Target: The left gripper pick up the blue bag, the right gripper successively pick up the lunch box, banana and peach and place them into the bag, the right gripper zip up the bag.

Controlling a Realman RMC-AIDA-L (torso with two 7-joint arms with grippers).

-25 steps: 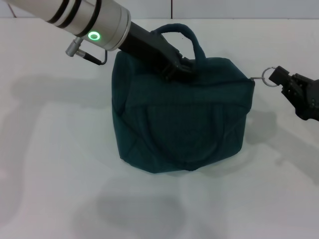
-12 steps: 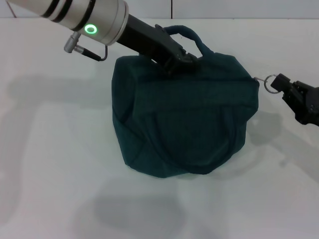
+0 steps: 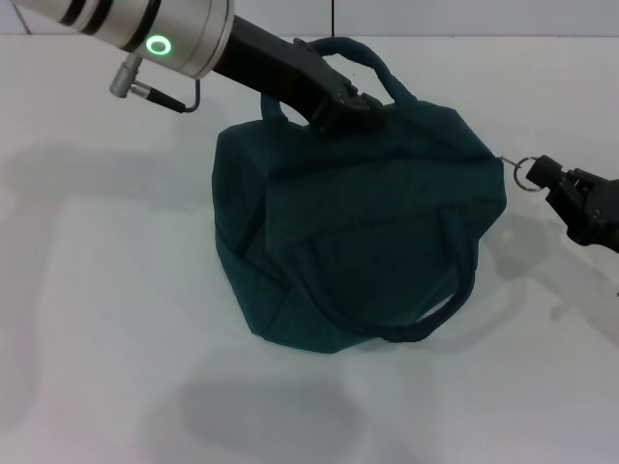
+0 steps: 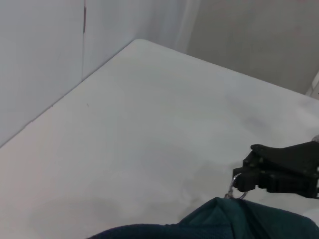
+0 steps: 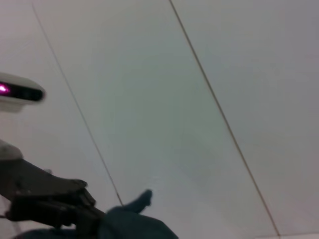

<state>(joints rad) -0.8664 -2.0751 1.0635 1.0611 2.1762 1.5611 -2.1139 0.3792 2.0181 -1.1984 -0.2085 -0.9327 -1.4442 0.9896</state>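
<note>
On the white table (image 3: 87, 319), mid-scene: blue bag (image 3: 358, 242), zipped closed, bulging and tipped a little, one loop handle (image 3: 416, 324) drooping down its front face. At the bag's top far edge: left gripper (image 3: 356, 104), fingers pressed together on the bag's fabric at the base of the upper handle (image 3: 350, 50), silver wrist with green ring light (image 3: 158, 44) reaching in from the upper left. At the bag's right end: right gripper (image 3: 544, 174), prongs pinched on the silver zipper ring (image 3: 523, 173), seen likewise from the left wrist view (image 4: 238, 185). Lunch box, banana and peach: none visible.
</note>
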